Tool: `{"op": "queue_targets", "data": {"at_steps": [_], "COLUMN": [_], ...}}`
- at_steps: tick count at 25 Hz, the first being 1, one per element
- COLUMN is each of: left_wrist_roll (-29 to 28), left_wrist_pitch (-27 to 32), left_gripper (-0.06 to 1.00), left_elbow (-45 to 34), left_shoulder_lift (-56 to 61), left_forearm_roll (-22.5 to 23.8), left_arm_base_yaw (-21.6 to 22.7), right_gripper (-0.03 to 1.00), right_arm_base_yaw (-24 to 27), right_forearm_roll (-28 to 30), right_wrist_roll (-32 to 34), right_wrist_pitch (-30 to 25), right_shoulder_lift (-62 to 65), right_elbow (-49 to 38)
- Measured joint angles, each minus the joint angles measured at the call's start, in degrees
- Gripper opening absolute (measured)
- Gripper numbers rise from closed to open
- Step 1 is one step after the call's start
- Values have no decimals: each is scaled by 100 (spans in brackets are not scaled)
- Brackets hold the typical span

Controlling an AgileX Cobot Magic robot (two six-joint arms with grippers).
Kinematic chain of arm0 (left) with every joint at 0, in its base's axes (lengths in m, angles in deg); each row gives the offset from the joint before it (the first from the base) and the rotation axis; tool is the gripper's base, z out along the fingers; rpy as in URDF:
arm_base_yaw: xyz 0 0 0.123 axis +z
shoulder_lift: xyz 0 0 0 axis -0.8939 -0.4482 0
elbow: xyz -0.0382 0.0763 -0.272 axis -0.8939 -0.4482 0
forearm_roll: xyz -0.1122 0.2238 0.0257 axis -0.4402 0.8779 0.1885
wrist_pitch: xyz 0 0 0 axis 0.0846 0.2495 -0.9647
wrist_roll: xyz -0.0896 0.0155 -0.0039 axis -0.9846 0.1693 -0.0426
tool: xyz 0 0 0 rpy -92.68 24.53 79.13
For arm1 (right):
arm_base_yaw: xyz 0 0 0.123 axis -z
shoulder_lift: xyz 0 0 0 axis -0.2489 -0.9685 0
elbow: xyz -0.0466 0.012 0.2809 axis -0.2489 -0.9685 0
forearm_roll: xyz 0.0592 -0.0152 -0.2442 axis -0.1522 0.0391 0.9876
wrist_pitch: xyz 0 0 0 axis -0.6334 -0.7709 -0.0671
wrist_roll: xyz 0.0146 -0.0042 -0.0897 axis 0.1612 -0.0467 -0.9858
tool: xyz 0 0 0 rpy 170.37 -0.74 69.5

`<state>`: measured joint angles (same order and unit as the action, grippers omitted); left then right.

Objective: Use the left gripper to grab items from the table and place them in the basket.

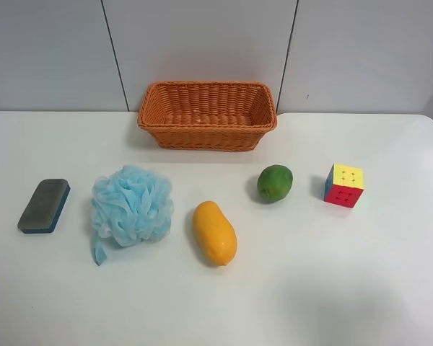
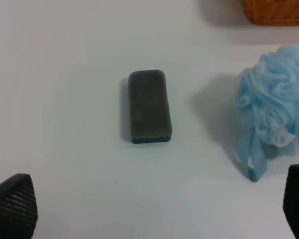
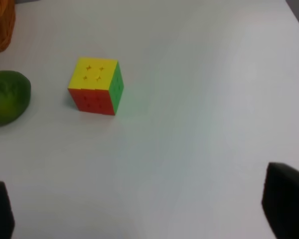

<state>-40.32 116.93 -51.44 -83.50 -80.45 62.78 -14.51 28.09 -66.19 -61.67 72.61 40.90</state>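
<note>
Exterior high view: round, fluffy, ruffled light-blue mesh pouf [image 1: 132,205]

Only the dark finger ends of the robot's two grippers can be seen.

The left gripper [image 2: 154,206] has two black fingers [image 2: 12,206]. One finger end is rounded like a thumb and is covered all over with tiny bumps in neat rows, like a net. The other is a plain, smooth black lump. The right gripper [image 3: 143,204] also has two black fingers [image 3: 286,199]. They look blurry and plain, and one has a squarish corner. The wide, plain white, smooth table [image 3: 199,124] shows between the two fingers of each pair.
</note>
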Motion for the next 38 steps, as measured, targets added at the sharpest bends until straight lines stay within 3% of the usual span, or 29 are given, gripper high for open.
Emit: {"op": "queue_targets", "data": {"at_steps": [4, 16, 21, 29, 38], "left_wrist_roll": [-63, 69, -121, -894, -1002], "left_wrist_pitch": [255, 718, 635, -209, -1208], "left_gripper": [99, 99, 99, 99, 99], "left_elbow": [813, 3257, 3553, 3558, 3558], "left_shoulder_lift": [-1043, -5614, -7163, -8760, -9875], "left_forearm_roll": [13, -63, -63, -115, -626], "left_arm_base_yaw": [0, -168, -827, -1809, -2248], "right_gripper": [99, 99, 99, 99, 99], "right_arm_base_yaw": [0, 0, 0, 0, 0], "right_forearm_roll": [0, 0, 0, 0, 0], "right_wrist_roll": [0, 0, 0, 0, 0], "right_wrist_pitch": [0, 0, 0, 0, 0], "right_shoulder_lift": [0, 0, 0, 0, 0], "right_elbow": [0, 0, 0, 0, 0]}}
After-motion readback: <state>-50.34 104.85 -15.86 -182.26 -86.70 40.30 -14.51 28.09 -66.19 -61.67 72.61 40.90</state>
